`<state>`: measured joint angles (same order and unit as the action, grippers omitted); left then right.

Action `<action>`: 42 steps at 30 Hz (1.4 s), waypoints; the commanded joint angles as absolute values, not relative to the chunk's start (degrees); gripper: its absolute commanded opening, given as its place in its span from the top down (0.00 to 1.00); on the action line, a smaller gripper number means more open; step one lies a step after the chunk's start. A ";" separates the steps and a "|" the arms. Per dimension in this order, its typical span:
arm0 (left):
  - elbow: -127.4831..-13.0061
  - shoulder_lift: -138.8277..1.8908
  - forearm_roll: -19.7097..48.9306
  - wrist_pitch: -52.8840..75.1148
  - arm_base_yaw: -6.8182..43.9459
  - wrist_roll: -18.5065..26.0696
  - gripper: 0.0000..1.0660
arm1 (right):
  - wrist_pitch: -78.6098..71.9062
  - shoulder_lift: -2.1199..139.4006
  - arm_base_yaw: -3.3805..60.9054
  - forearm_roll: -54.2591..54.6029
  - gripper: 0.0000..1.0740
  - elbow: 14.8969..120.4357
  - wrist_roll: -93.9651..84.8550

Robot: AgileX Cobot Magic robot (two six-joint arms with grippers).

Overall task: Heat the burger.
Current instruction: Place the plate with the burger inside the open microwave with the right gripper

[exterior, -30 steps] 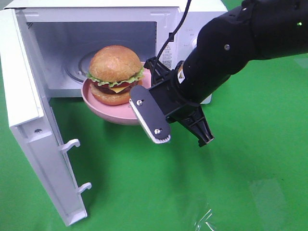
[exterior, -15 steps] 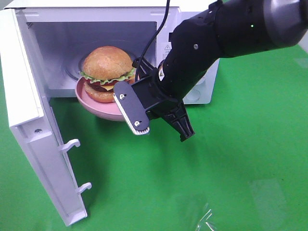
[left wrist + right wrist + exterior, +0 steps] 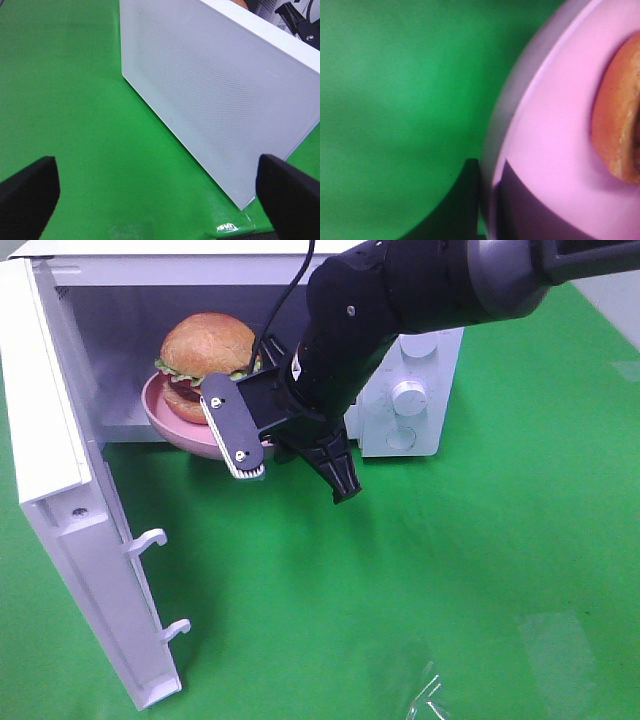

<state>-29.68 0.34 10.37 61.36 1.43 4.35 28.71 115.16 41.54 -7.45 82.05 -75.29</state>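
A white microwave [image 3: 415, 360] stands on a green counter [image 3: 470, 580] with its door [image 3: 60, 490] swung wide open to the left side of the overhead view. The burger [image 3: 205, 340], with a glossy brown bun, green lettuce and a dark patty, sits on a round pink plate [image 3: 165, 420]. The plate is at the mouth of the oven, its far part inside the cavity and its near rim overhanging the front edge. The black right arm reaches across from the right, and the right claw [image 3: 232, 435] is pressed together on the near rim of the plate. Its wrist view shows the pink rim pinched between dark fingers, with the edge of the bun close by. Whether the plate rests on the oven floor or hangs in the air cannot be told. The left claw [image 3: 160, 192] is spread wide and holds nothing. It looks over the counter at the outer face of the open door, well away from the burger. The task seems roughly halfway along: the door is open and the burger is entering the oven. What is left, most likely, is setting the plate fully inside, letting go, drawing the arm out, closing the door and turning a knob [image 3: 407, 395] on the control panel.
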 commanded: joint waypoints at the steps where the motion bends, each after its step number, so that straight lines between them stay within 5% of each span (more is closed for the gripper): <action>1: -29.56 0.63 10.43 61.36 1.78 3.95 0.04 | 26.24 114.88 41.37 -8.71 1.00 83.94 -74.20; 42: -29.56 0.63 10.31 61.36 1.78 3.95 0.04 | 30.94 131.49 39.82 -12.78 0.99 109.49 -66.69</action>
